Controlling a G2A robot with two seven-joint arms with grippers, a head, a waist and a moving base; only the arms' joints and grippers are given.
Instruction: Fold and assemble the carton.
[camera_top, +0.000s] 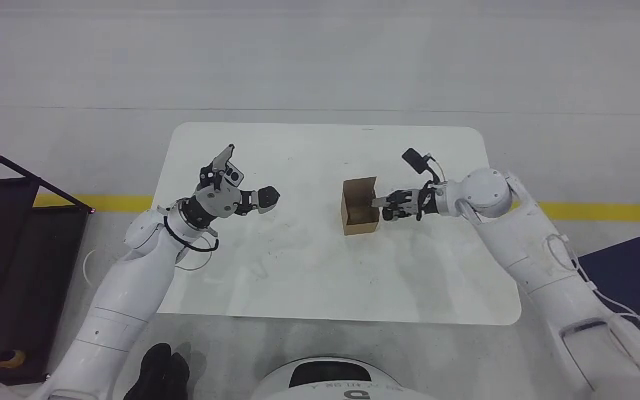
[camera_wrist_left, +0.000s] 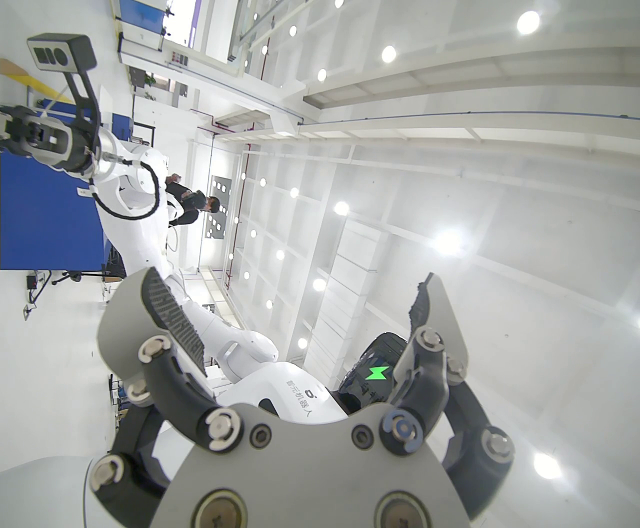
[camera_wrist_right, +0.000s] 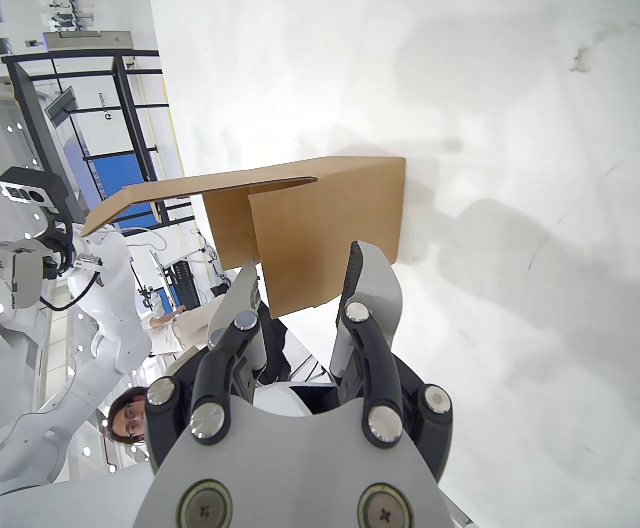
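A small brown carton (camera_top: 358, 205) stands open on the white table (camera_top: 300, 270), right of its middle, with one flap raised. My right gripper (camera_top: 381, 203) is at the carton's right side. In the right wrist view the carton (camera_wrist_right: 325, 200) lies just ahead, and the right gripper (camera_wrist_right: 302, 255) is open, with the edge of a side flap between its fingers and a gap at each side. My left gripper (camera_top: 218, 162) hovers over the table's left part, well away from the carton. The left gripper (camera_wrist_left: 290, 285) points up at the ceiling, wide open and holding nothing.
A dark frame (camera_top: 30, 230) stands on the floor beside the table's left edge. A yellow floor line (camera_top: 590, 211) runs beneath the table. The tabletop (camera_wrist_right: 500, 150) around the carton is bare, with faint scuff marks.
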